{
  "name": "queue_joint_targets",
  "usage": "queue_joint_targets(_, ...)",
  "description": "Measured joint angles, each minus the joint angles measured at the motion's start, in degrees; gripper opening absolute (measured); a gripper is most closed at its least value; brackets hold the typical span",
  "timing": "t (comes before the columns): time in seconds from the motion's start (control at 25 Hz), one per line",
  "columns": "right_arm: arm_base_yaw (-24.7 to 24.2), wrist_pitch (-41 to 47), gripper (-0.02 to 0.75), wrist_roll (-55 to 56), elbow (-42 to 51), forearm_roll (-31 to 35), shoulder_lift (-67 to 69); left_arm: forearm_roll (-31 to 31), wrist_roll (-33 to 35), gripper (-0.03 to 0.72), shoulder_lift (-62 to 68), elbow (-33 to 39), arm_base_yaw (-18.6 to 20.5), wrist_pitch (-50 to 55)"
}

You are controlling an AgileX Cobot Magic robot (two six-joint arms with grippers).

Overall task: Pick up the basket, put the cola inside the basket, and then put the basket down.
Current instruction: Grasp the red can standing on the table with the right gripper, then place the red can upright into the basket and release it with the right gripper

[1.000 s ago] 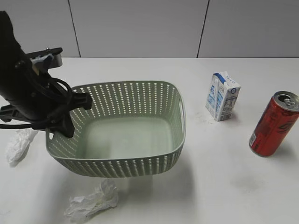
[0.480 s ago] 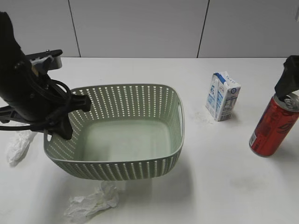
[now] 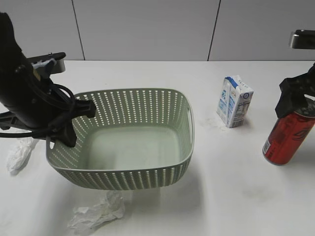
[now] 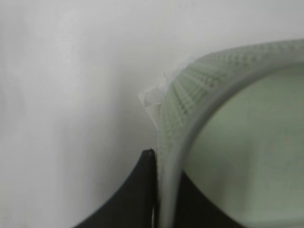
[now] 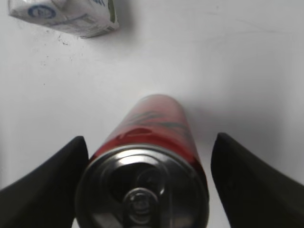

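A crumpled tissue (image 3: 97,212) lay nearest on the white table (image 3: 231,196). Behind it, the sage-green basket (image 3: 129,139) was held tilted by its left rim, on which the left gripper (image 4: 159,190) was clamped; nothing was seen inside it. The cola can (image 3: 287,132) stood upright at the far right, between the spread fingers of the right gripper (image 5: 147,185). It was judged rigid, smooth and slippery, best gripped at mid-body. Farthest stood a milk carton (image 3: 235,101).

left end effector (image 3: 69,123) clamped and raised at left; right end effector (image 5: 149,185) spread wide, pointing down
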Motion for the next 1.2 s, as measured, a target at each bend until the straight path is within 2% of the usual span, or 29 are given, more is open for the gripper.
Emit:
queue_joint_targets(0.16,0.0,1.3,0.578,0.0,0.0,0.4,0.5,-0.1,0.0,-0.001,0.0,0.0,0.0,0.0)
queue_joint_targets(0.28,0.0,2.1,0.507,0.1,-0.1,0.6,0.5,-0.1,0.0,-0.001,0.0,0.0,0.0,0.0)
queue_joint_targets(0.56,0.3,8.3,0.508,-1.7,-2.8,1.5,-0.9,-0.1,0.0,-0.001,0.0,0.0,0.0,0.0)
queue_joint_targets(0.68,2.5,10.2,0.508,-2.6,-6.5,1.4,-4.7,-0.1,0.0,-0.001,0.0,0.0,0.0,0.0)
queue_joint_targets(0.8,7.5,10.7,0.508,-2.8,-11.3,1.4,-9.4,-0.1,0.0,-0.001,0.0,0.0,0.0,0.0)
queue_joint_targets(0.92,14.8,10.9,0.508,-2.8,-17.1,1.4,-11.8,-0.1,0.0,-0.001,0.0,0.0,0.0,0.0)
queue_joint_targets(1.08,25.7,10.8,0.508,-2.2,-24.2,1.9,-11.3,-0.1,0.0,-0.001,0.0,0.0,0.0,0.0)
queue_joint_targets(1.2,32.0,10.8,0.508,-2.0,-26.9,2.0,-8.4,-0.1,0.0,-0.001,0.0,0.0,0.0,0.0)
